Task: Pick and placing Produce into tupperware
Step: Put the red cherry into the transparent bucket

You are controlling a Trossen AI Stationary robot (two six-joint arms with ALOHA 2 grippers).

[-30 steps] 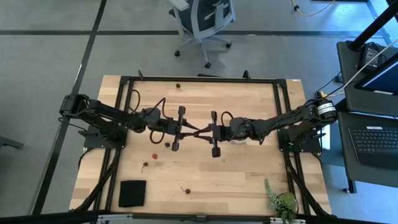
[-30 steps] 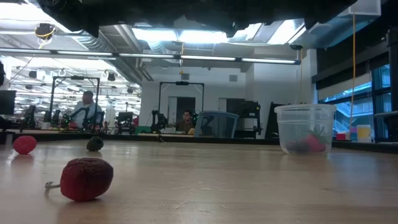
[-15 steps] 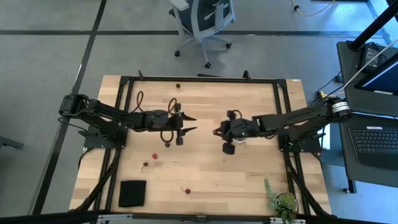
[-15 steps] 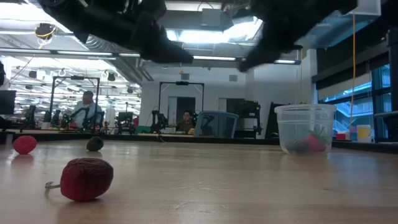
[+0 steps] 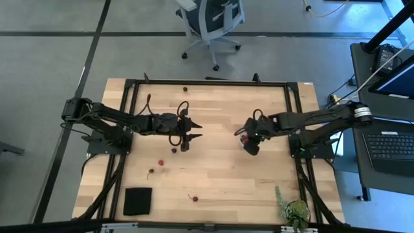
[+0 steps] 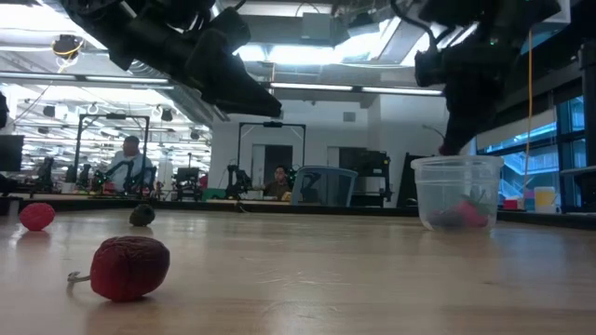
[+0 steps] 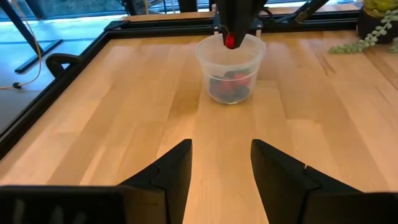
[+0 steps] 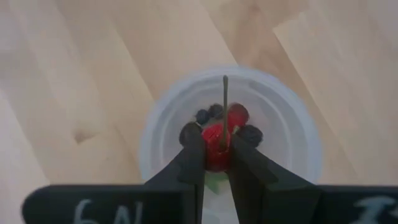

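The tupperware [image 7: 231, 74] is a small round translucent tub standing on the right half of the table, with a few red and dark fruits inside. My right gripper [image 8: 216, 142] hovers just above its opening [image 5: 244, 134], shut on one red fruit. My left gripper [image 7: 221, 155] is open and empty near the table's middle [image 5: 196, 129], pointing toward the tub. Loose produce lies on the wood: a dark red fruit [image 6: 128, 267] with a stem, a bright red one [image 6: 35, 216], and others [image 5: 160, 162] on the left half. My right gripper pinches a bright red fruit [image 8: 215, 144] between its two fingers [image 8: 193, 152], coming from above and pointing down. The thin stem [image 8: 224, 102] sticks out past the fingertips. The fruit is lifted clear, right over the tub's opening [image 7: 230, 41].
A flat black pad [image 5: 138, 200] lies near the table's near left corner and a leafy green plant [image 5: 294, 208] near its near right corner. One dark fruit [image 5: 185, 89] sits by the far edge. A black frame borders the table [image 5: 213, 181]. People sit in the room beyond.
Both grippers stood close together at the table's middle a second ago. My right gripper has since swung toward the table's right edge, tipped downward, and now hangs over the tub with the red fruit. My left gripper has come down a little near the table's middle.
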